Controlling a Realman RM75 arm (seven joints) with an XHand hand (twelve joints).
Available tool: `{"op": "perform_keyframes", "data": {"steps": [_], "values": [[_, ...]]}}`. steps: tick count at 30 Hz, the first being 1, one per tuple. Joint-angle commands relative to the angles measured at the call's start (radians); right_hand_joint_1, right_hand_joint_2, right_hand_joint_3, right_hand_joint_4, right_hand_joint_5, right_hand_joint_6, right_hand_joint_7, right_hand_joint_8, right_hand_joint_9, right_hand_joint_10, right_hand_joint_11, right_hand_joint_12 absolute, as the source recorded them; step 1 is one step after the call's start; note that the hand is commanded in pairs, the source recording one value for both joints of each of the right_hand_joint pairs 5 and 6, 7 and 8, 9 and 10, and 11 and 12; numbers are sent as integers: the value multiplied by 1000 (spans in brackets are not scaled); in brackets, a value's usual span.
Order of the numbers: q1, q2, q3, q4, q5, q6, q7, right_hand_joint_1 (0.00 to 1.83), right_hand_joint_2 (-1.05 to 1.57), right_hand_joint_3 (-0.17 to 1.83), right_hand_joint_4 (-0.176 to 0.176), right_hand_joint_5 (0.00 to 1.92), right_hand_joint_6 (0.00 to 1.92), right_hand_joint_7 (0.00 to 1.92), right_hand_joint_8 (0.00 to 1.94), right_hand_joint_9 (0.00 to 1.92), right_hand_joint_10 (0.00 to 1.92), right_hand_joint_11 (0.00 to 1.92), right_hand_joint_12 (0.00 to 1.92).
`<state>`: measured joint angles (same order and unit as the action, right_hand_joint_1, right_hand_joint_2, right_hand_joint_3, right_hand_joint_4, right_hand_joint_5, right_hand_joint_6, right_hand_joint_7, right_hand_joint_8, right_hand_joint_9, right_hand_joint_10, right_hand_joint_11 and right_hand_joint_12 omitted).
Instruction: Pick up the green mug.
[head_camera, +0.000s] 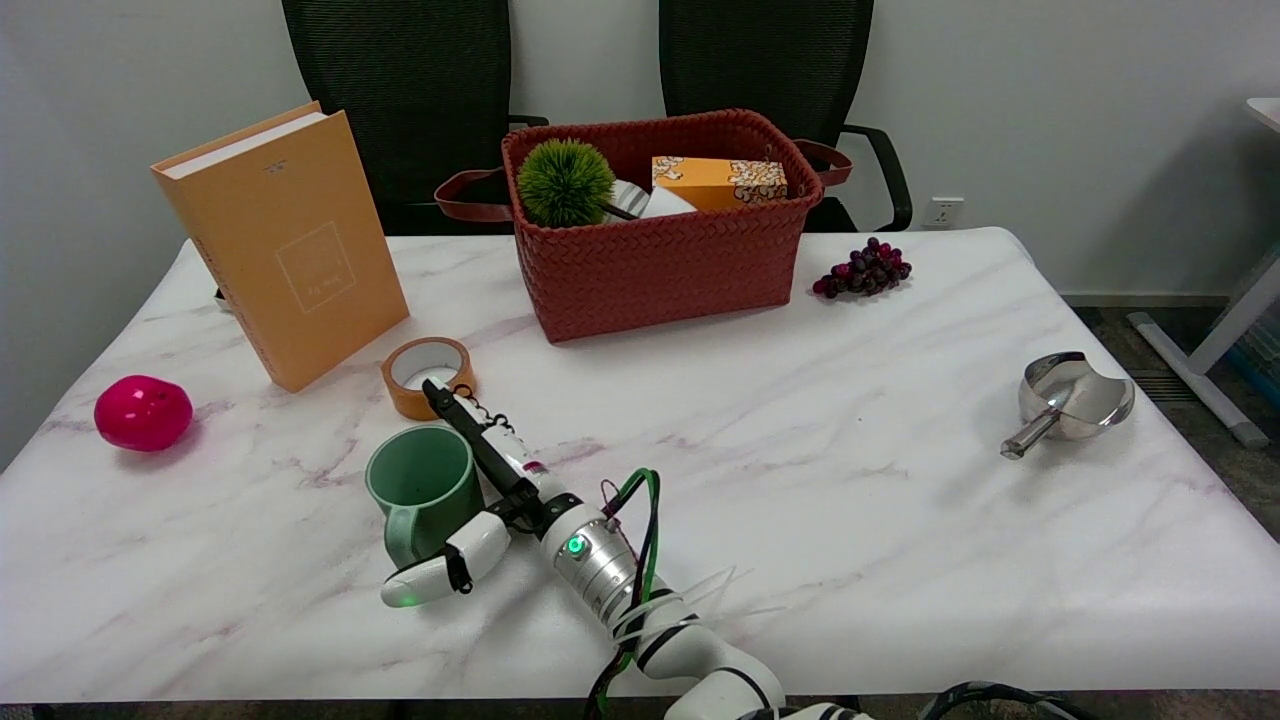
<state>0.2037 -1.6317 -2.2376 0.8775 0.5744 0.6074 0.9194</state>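
The green mug (420, 482) stands upright on the marble table (800, 520), left of centre, its handle turned toward the near edge. My right hand (492, 500) lies close against the mug's right side. Its dark fingers (470, 425) stretch past the mug toward the tape roll. The white thumb (435, 578) reaches under the handle on the near side. Thumb and fingers are apart, and the mug stands on the table between them. Whether the fingers touch the mug's wall I cannot tell.
An orange tape roll (428, 375) lies just beyond the fingertips. An orange book (285, 245) stands behind it, and a pink ball (143, 412) sits at far left. A red woven basket (660, 265) is at the back, grapes (862, 270) beside it. A steel scoop (1070, 400) lies at right.
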Motion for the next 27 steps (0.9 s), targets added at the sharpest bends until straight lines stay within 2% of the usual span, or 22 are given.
{"op": "perform_keyframes", "data": {"steps": [1, 8, 20, 22, 27], "values": [[5, -12, 1, -27, -4, -6, -1, 1229, -240, 557, 0, 0, 0, 58, 58, 0, 0, 0, 0], [8, -15, 2, -30, -4, -4, -1, 1245, -213, 525, 0, 0, 0, 76, 76, 0, 0, 1, 1], [10, -15, 4, -30, 1, 0, -1, 1253, -191, 581, 0, 0, 0, 164, 164, 0, 0, 134, 134], [10, -15, 5, -30, 3, 0, -1, 1255, -191, 592, 0, 0, 0, 240, 240, 0, 0, 241, 241], [10, -15, 8, -30, 5, 2, -1, 1259, -181, 594, 0, 8, 8, 431, 431, 2, 2, 371, 371]]}}
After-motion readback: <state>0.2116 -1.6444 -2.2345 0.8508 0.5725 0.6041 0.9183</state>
